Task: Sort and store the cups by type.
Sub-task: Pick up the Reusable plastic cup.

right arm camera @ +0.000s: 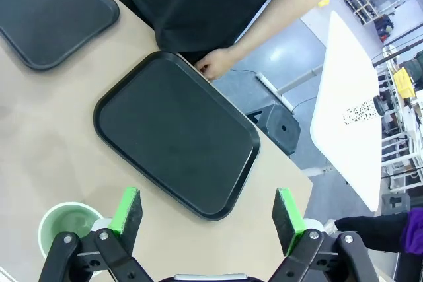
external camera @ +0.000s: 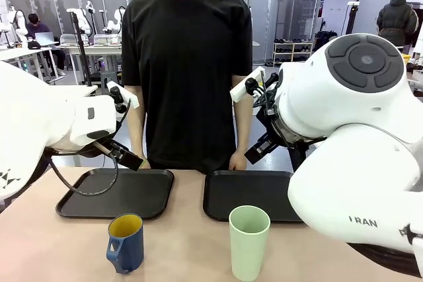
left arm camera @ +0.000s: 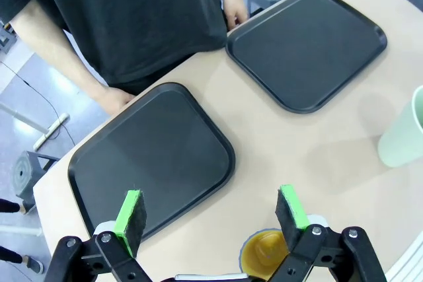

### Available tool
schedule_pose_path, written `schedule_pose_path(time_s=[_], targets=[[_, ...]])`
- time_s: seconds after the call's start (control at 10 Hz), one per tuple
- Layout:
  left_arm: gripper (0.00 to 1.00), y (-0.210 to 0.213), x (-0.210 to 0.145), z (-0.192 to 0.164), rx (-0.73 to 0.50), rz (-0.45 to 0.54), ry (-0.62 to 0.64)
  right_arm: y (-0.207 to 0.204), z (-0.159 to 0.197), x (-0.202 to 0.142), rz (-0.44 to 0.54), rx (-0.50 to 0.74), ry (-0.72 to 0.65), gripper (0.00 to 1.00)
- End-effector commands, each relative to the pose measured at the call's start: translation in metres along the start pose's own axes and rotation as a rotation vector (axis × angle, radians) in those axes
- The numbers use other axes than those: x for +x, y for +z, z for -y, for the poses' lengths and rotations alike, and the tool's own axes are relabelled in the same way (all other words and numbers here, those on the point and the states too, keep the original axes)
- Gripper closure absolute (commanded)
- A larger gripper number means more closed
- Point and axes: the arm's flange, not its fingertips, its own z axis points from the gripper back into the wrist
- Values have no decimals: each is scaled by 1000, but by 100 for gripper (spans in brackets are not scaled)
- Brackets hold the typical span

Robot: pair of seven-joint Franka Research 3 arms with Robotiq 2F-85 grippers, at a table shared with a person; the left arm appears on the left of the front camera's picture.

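Note:
The dark blue mug [external camera: 125,242] with a yellow inside stands near the table's front edge, left of centre. Its rim [left arm camera: 266,250] peeks out between and below my left gripper's [left arm camera: 210,211] open fingers, which hover high above it. To its right stands the tall pale green tumbler [external camera: 248,242], upright; its side also shows at the picture's right edge [left arm camera: 404,138]. Looking down, I see the tumbler's mouth [right arm camera: 68,225] just beside the left finger of my right gripper [right arm camera: 207,216], which is open and holds nothing. Both grippers are well above the table.
Two black trays lie side by side beyond the cups, the left tray [external camera: 119,193] and the right tray [external camera: 254,194], both bare. A person in a black shirt [external camera: 187,64] stands at the far edge with hands resting near the trays' far rims.

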Motion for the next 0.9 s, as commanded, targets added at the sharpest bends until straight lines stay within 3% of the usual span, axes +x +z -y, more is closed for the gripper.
schedule_pose_path(time_s=[0.0, 0.4, 0.6, 0.8], targets=[[0, 2, 1, -1, 3, 7, 5, -1, 3, -1, -1, 2, 3, 0], [0, 1, 0, -2, -2, 3, 6, 0, 2, 0, 1, 1, -2, 0], [0, -20, -18, -54, -113, 24, 99, -26, 50, -12, -54, -32, -190, 0], [0, -34, -45, -110, -69, -4, 165, -43, 98, -36, -148, -95, -315, 0]])
